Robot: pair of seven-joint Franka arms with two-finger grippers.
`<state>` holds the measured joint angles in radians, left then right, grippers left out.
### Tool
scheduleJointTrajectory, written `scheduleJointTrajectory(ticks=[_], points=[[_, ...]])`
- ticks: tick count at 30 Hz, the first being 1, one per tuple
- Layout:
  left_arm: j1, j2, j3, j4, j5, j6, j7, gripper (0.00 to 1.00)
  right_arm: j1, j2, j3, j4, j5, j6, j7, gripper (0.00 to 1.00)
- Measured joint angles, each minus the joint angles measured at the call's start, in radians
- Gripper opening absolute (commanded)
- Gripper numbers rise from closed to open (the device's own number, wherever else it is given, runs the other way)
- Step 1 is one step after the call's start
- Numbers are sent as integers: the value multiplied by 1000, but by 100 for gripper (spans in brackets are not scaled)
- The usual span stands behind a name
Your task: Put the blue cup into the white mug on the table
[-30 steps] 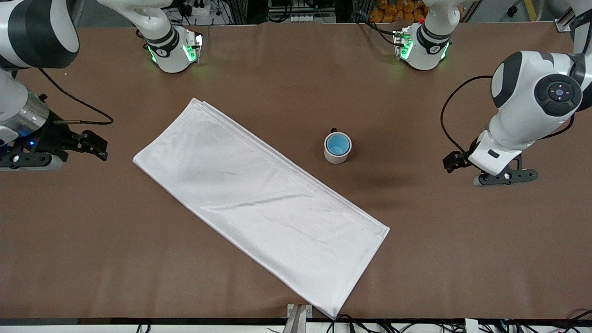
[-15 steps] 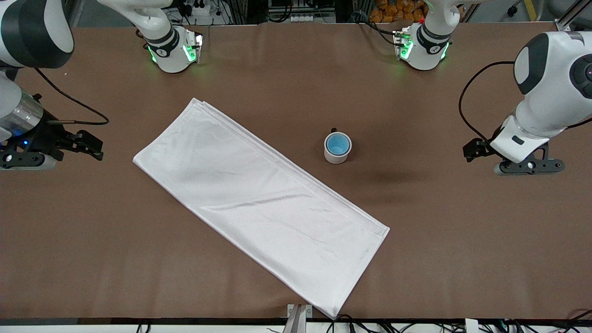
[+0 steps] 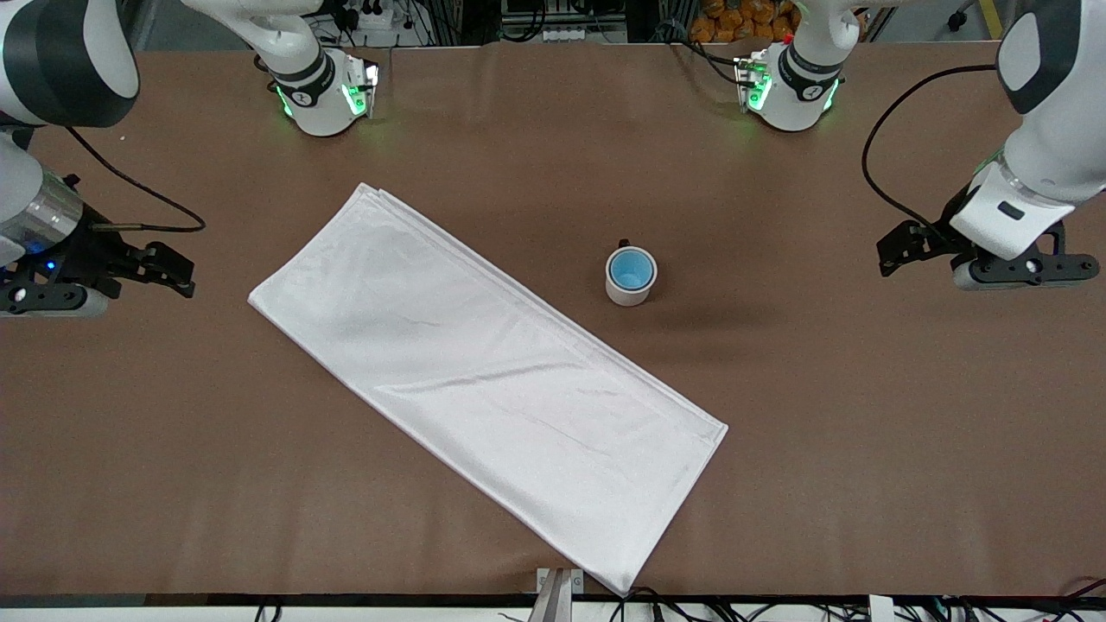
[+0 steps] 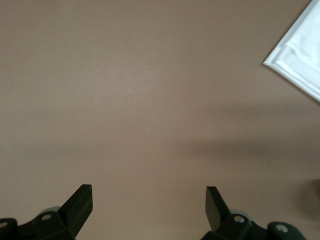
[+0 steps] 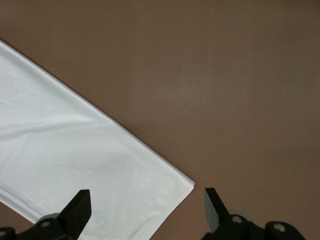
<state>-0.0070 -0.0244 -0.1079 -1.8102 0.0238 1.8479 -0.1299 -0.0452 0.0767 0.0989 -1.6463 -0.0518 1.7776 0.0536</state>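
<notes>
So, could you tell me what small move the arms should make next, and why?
Probably none beyond parking: the blue cup already sits inside the white mug on the table. The left tool is open and empty over bare table toward its own end, and the right tool waits open at its end, so I would simply retract the left arm home.

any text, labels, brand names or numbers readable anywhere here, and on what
None can be read.
white mug: plain, no print showing.
blue cup, sitting inside the mug: plain.
white cloth: plain, no tag or lettering.
table: bare brown surface, no markings.
left tool and right tool: open over the table, black fingers unmarked.
Arm bases along the table's edge: green lights and dark bands only; any marks there are too small to read.
</notes>
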Motion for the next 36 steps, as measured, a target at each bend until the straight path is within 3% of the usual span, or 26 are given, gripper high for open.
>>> scheduleJointTrajectory(ticks=[7, 36], points=[[-6, 15, 19, 84, 0, -72, 9, 100, 0, 0, 0, 0, 0, 0, 0, 100], [-20, 31, 26, 170, -7, -171, 53, 100, 0, 0, 3, 0, 0, 6, 0, 100]])
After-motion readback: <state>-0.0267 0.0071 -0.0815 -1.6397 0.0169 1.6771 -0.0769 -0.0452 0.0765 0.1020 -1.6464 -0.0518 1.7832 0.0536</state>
